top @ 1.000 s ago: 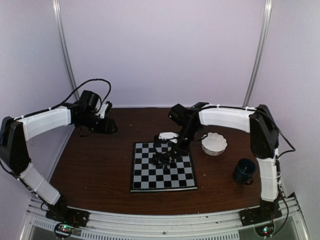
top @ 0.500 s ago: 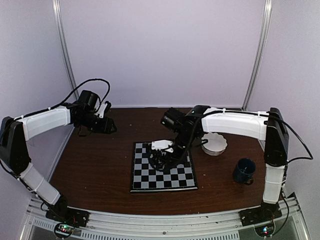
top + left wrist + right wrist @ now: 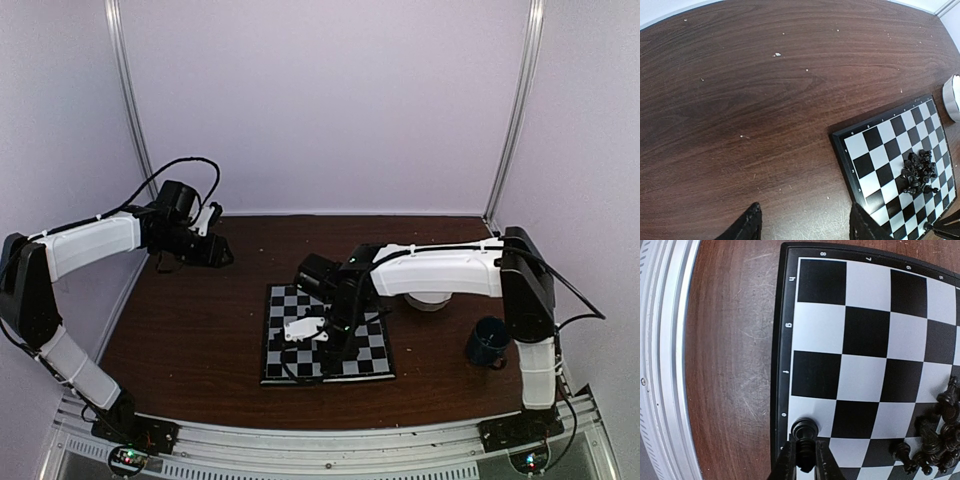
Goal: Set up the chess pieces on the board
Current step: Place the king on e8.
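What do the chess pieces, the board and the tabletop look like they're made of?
Chess pieces: probably glossy black plastic; highlights glint on them. Board: smooth, flat printed checks, dark rim, likely plastic or laminate. Tabletop: dark wood-grain, possibly veneer, finely scratched.

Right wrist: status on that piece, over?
Right gripper shut on one chess piece, at the edge squares of the board. Left gripper open over bare table. Other pieces heaped mid-board, apart. Nothing blocking.

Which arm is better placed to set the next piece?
Right: the right gripper is shut on a chess piece over the board edge; the left gripper hangs open over bare table.
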Motion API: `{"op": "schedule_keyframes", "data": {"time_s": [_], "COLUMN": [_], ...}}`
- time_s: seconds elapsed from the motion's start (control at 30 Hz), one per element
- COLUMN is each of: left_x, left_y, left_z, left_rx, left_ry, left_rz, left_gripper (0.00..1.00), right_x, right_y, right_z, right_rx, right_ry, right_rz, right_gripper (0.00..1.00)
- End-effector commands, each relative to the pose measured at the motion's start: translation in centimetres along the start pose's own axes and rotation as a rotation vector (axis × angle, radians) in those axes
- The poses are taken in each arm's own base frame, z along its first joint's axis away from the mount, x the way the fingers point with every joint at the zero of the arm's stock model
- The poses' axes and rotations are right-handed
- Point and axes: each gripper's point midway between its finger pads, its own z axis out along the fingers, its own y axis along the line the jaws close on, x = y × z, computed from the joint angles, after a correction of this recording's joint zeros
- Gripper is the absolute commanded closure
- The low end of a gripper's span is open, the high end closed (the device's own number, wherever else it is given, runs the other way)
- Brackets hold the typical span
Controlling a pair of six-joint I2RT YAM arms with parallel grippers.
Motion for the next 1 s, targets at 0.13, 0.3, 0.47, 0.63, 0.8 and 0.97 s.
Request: {"op": "schedule_keyframes", "data": {"time_s": [0.13, 0.3, 0.47, 0.63, 0.8, 0.97], "left_x": [-1.1, -1.1, -1.0, -0.9, -0.1, 4.3], "left_y": [-0.3, -0.4, -0.5, -2.5, -7.4, -15.5], "left_z": [-0.8, -0.7, -0.6, -0.5, -1.7, -3.0], "left_rx": [0.021, 0.025, 0.035, 0.154, 0.291, 0.364], "left_ry": [-0.042, -0.038, -0.033, -0.042, -0.080, -0.061], "left_rz": [0.019, 0.019, 0.022, 0.067, 0.231, 0.525], "left_gripper": [0.40, 0.40, 0.40, 0.43, 0.44, 0.43], "right_x": [-0.5, -0.5, -1.1, -1.8, -0.7, 5.1], "right_y": [-1.2, -1.1, -0.8, -0.2, 0.4, -1.5], "right_z": [0.2, 0.2, -0.8, -4.9, -10.7, -15.0], "right_rx": [0.046, 0.044, 0.042, 0.053, 0.018, 0.045], "right_ry": [0.003, 0.003, -0.019, -0.070, -0.167, -0.269], "right_rz": [0.000, 0.000, 0.008, 0.018, 0.077, 0.249], "right_gripper": [0.98, 0.97, 0.85, 0.66, 0.54, 0.51]}}
